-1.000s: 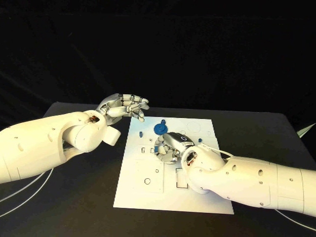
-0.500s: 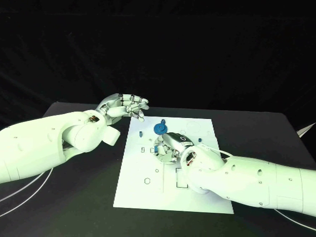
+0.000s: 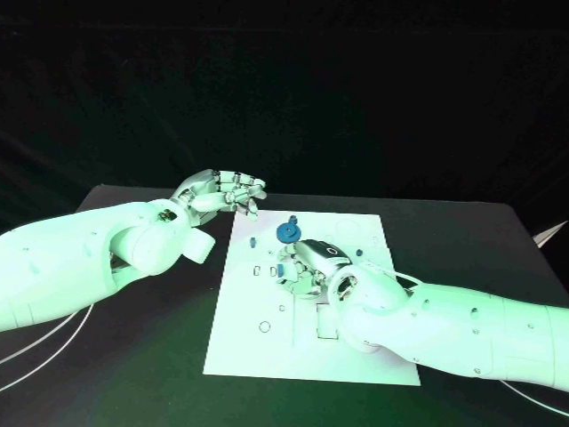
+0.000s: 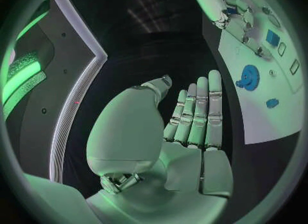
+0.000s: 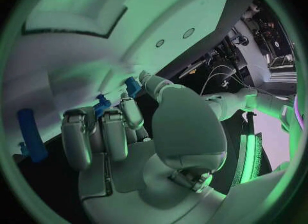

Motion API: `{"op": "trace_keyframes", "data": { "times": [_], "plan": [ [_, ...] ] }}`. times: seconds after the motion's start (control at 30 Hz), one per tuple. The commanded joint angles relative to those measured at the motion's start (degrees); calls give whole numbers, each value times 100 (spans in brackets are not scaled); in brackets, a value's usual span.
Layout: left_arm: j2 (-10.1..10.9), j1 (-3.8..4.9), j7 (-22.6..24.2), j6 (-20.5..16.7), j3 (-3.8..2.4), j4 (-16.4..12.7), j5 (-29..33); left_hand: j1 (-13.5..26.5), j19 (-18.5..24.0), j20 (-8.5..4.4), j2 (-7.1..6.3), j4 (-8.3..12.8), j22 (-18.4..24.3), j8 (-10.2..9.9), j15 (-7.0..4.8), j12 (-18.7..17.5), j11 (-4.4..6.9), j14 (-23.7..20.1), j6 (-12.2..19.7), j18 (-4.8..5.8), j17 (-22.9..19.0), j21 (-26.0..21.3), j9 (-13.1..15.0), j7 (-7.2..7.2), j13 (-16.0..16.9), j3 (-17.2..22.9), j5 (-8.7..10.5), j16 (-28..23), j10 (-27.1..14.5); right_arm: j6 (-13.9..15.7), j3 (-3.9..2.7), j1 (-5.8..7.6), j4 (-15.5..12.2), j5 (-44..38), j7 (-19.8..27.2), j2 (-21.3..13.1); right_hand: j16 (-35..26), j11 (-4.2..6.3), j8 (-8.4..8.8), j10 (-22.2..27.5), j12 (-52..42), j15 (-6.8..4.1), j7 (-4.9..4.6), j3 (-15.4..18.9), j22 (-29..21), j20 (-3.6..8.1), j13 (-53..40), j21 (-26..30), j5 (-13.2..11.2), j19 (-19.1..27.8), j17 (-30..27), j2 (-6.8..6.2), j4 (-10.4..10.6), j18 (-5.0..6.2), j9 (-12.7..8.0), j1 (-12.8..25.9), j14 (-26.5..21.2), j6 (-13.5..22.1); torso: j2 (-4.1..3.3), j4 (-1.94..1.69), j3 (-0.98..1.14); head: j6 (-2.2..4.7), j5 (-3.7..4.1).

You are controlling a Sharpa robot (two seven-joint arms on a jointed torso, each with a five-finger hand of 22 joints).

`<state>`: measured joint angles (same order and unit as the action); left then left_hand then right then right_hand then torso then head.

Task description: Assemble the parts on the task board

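- Nearest the robot, the right robot hand [image 3: 313, 267] lies low over the middle of the task board [image 3: 246, 347], fingers curled down onto it. The right wrist view shows its fingertips [image 5: 128, 112] bunched against a small blue part [image 5: 101, 106] at the board's surface. The hand appears to pinch this part, though the contact itself is partly hidden.
- The step in hand is judged to be seating that small part in its place on the board. To do it well, the right robot hand should keep the part square to the board and press straight down, not sideways, with a light grip so the part can settle.
- A little farther along the board stands the blue gear [image 3: 287, 233], with a smaller blue piece [image 3: 293, 218] just beyond it. The right hand should avoid nudging either.
- Farthest off, the left robot hand [image 3: 220, 191] hovers above the counter [image 3: 131, 356] beside the board's far left corner. In the left wrist view its fingers [image 4: 197, 111] lie straight and together, holding nothing. It is best kept off the board.
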<state>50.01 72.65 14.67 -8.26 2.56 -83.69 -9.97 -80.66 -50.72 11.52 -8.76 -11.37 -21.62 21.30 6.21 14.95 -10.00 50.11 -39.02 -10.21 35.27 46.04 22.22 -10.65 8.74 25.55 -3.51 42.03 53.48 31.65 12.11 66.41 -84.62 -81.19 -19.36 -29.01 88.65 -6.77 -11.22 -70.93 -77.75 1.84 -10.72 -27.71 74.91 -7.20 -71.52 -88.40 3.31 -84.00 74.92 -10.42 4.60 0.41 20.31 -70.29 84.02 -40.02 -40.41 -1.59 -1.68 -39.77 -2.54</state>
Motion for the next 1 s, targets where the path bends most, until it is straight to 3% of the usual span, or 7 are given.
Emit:
{"op": "trace_keyframes", "data": {
  "times": [0.03,0.33,0.4,0.47,0.6,0.8,1.0],
  "plan": [
    [-4,2,7,41,-2,19,-157,81,-109,-68,14,-37,32,30,-89,84,130,153,-184,-48,-11,-26,3,-137,6,-15,22,-47,222,514,-17,7,-197,95,305,-171,-25,-6,33,31,31,35,-108,185,1374,-66,16,26,-29,-506,1213,-75,52,12,-25,-32,522,45,12,4,6,-3,-12],
    [-42,-6,-308,-152,4,92,-704,338,-878,-327,-117,-305,-272,86,-341,984,320,1245,-415,-30,683,691,74,-65,604,-350,6,960,740,857,-129,229,-778,1006,1137,-790,-48,-14,-60,-25,-41,41,-109,794,1326,-81,-20,96,81,-472,1169,94,299,31,-61,-419,510,-190,32,27,1,29,-15],
    [-60,-7,-448,-186,7,108,-864,343,-1433,-415,-94,-350,-1249,276,-405,1537,390,2097,-487,92,1967,1448,182,2,1001,-454,-10,2108,686,778,-150,305,-873,1295,1263,-940,-44,1,-111,-62,-71,31,-92,770,1331,-74,-52,90,180,-476,1175,116,297,30,-55,-467,512,-277,47,29,5,28,-18],
    [-80,-8,-673,-186,10,125,-1053,543,-2304,-491,38,-481,-3128,632,-496,2600,491,3230,-575,378,4059,2637,384,101,1741,-620,1,3847,613,634,-165,400,-947,1676,1407,-1103,-43,9,-135,-65,-76,25,-84,752,1330,-69,-54,92,199,-475,1177,131,295,30,-52,-485,512,-313,62,37,9,27,-27],
    [-112,-8,-1294,101,11,151,-1588,989,-2934,-564,328,-535,-4744,1335,-588,4381,610,3893,-526,628,5303,3570,831,235,3196,-758,-8,4697,548,211,-179,589,-1016,2463,1662,-1405,-33,23,-177,-93,-96,13,-69,708,1325,-59,-77,99,213,-472,1196,183,310,32,-49,-495,518,-375,81,46,16,13,-42],
    [-186,1,-2348,784,5,119,-2676,1014,-3269,-650,450,-521,-5471,1570,-692,5722,719,3989,-595,755,5473,3905,983,359,4995,-646,-9,4797,1653,-371,-184,847,-1022,3422,1929,-1798,-165,43,-224,20,-21,-9,-52,620,1106,-38,37,411,245,-318,960,259,321,119,-55,-513,452,-433,110,58,28,-18,-55],
    [-347,9,-3016,1110,3,135,-3168,1103,-3414,-700,460,-526,-5769,1549,-734,6325,760,3989,-624,811,5473,4028,994,394,5933,-574,-5,4797,2268,-561,-182,972,-956,3969,2059,-2026,-2071,146,-294,1358,1203,-108,-4,361,-537,73,1626,2744,256,628,-1517,188,299,625,-112,-504,-347,-419,98,57,38,-15,-63]
  ]
}}
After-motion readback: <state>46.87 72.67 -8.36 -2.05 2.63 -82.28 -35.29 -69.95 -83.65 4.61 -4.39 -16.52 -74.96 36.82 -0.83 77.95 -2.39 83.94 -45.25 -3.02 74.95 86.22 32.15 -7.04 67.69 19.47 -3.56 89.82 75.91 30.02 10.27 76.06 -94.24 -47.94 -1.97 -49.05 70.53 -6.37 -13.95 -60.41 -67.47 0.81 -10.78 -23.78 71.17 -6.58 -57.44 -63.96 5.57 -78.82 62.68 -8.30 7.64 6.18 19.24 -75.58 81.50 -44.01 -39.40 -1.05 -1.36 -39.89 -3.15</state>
